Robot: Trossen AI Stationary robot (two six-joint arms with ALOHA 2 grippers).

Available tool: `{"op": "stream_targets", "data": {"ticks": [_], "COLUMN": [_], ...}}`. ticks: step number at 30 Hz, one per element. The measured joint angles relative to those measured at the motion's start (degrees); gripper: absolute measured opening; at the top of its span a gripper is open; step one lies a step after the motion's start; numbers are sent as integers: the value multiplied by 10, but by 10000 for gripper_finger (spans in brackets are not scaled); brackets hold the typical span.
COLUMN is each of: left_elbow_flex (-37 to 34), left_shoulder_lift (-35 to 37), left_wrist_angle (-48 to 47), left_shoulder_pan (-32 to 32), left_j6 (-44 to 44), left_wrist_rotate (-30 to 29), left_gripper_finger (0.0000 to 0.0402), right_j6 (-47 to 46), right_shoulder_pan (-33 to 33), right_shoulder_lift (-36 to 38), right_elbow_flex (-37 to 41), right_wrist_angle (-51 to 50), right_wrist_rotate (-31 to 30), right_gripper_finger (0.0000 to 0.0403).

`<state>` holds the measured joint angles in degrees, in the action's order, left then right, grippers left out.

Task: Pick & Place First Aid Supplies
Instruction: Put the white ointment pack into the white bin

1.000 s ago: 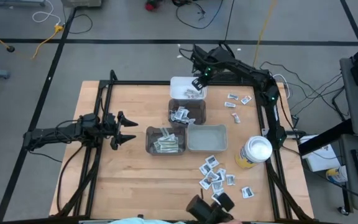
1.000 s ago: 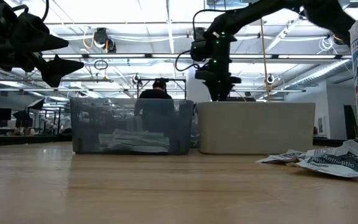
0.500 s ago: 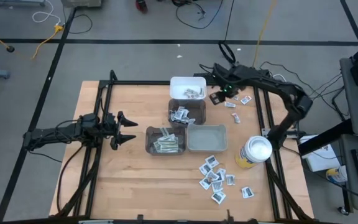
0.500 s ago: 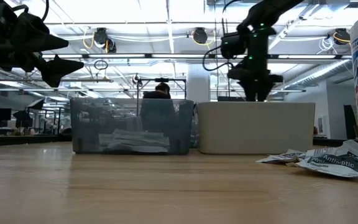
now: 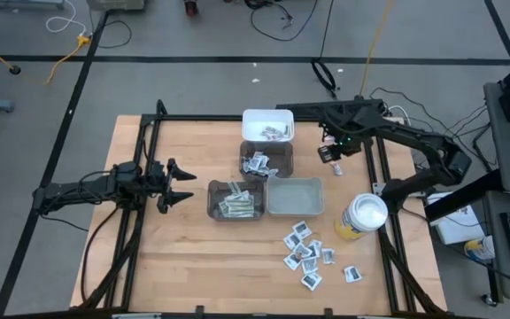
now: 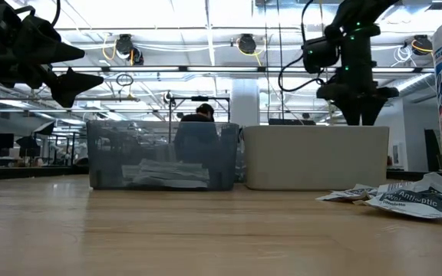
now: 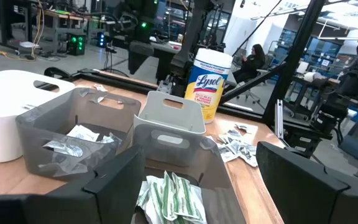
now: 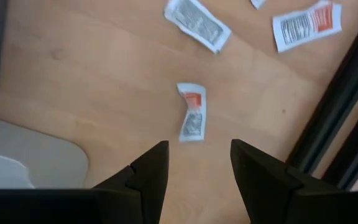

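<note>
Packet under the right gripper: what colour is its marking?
Packet: white with an orange-red patch and dark print; right wrist view shows it best.

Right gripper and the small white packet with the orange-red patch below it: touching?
Apart. The right wrist view shows the right gripper open above the small white packet with the orange-red patch, with bare wooden table between fingertips and packet.

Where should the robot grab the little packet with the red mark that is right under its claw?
Best across its narrow middle, coming straight down from above. The small packet lies flat on the bare wood, long and thin, slightly bent, with free space along both long edges. The open right gripper hangs just above it, so one finger could probably land on each long edge and pinch.
</note>
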<state>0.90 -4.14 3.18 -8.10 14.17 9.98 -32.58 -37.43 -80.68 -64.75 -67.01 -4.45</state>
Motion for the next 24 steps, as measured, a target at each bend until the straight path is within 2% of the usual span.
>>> {"op": "stream_targets", "data": {"ticks": [7, 24], "left_elbow_flex": [0, 0], "left_shoulder_lift": [0, 0], "left_wrist_angle": [0, 0], "left_shoulder_pan": [0, 0], "left_j6": [0, 0], "left_wrist_rotate": [0, 0], "left_gripper_finger": [310, 310], "right_j6": [0, -8], "right_shoulder_pan": [0, 0], "right_shoulder_lift": [-14, -74], "right_elbow_flex": [37, 143], "right_wrist_angle": [18, 165], "right_wrist_rotate": [0, 0], "right_gripper_finger": [166, 166]}}
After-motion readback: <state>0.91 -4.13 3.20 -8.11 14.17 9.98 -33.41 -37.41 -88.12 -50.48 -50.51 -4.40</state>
